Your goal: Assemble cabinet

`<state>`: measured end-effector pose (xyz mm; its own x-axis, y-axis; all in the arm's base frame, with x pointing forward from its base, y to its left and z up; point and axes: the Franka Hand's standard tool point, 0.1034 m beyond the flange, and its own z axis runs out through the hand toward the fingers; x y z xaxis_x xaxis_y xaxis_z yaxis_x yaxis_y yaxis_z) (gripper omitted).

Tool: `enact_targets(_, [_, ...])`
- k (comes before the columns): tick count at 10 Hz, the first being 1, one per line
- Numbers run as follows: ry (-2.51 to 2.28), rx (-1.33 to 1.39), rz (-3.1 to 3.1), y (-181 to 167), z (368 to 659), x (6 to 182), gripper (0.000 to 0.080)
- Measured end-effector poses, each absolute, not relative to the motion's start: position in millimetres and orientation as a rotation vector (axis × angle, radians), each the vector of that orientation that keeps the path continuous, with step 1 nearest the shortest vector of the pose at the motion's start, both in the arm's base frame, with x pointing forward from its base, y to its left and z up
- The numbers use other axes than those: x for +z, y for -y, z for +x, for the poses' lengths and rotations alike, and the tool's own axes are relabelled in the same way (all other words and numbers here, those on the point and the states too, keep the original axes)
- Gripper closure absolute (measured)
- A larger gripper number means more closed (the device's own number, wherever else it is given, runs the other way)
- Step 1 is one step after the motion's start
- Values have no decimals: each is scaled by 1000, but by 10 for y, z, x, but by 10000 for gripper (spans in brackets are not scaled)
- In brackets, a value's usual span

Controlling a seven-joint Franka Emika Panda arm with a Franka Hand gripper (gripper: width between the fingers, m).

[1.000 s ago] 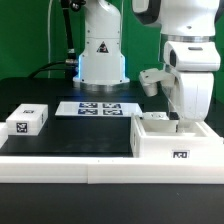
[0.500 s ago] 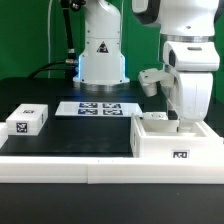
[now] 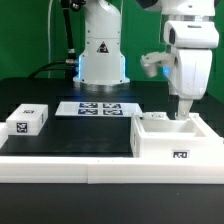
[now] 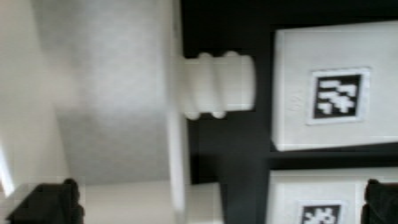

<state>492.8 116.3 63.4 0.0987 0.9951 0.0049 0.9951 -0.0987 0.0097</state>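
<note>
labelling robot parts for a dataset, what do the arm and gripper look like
The arm is glossy white, built of rounded shells with dark seams. The gripper is a white block; its jaws show black tips in the wrist view. The white base carries a triangle sticker, with a blue light at its foot and black cables behind.

Marker board [image 3: 98, 108]; white block [image 3: 27, 121] (seemingly tagged).
</note>
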Motion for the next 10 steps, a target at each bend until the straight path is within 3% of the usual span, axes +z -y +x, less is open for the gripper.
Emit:
enact_targets(6, [-2075, 24, 2357, -1197, 4798, 626, 2])
enact_targets(10, [-2156, 42, 2309, -1472, 4392, 543, 2])
